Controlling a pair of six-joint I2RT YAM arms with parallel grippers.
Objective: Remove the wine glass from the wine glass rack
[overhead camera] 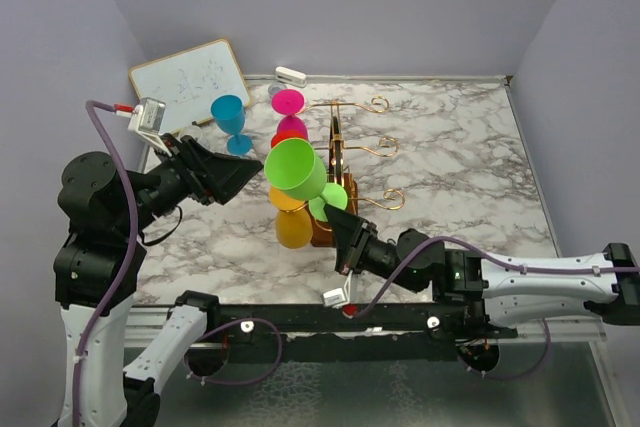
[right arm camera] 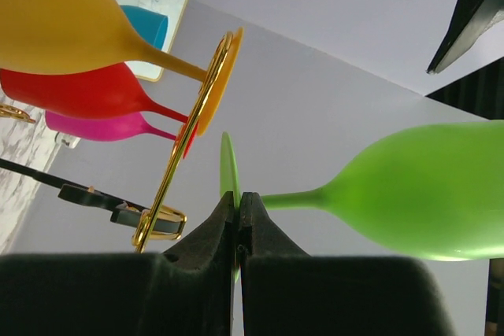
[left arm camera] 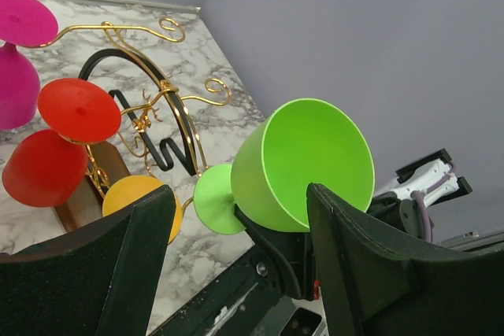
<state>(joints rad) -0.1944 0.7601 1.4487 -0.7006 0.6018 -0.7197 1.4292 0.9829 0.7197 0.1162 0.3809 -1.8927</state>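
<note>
Pinching the green wine glass's foot, my right gripper [right arm camera: 238, 218] has it seemingly clear of the rack [overhead camera: 337, 147]; left gripper [overhead camera: 250, 175] open; set-down remains

Green wine glass [right arm camera: 409, 194] in right claw [right arm camera: 239, 208]

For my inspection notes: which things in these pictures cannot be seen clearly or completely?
Top view: wooden base of the wine glass rack, mostly hidden by green glass and yellow glass.
Top view: whiteboard writing, too small to read.
Right wrist view: green glass's rim, cut off by the right edge.
</note>
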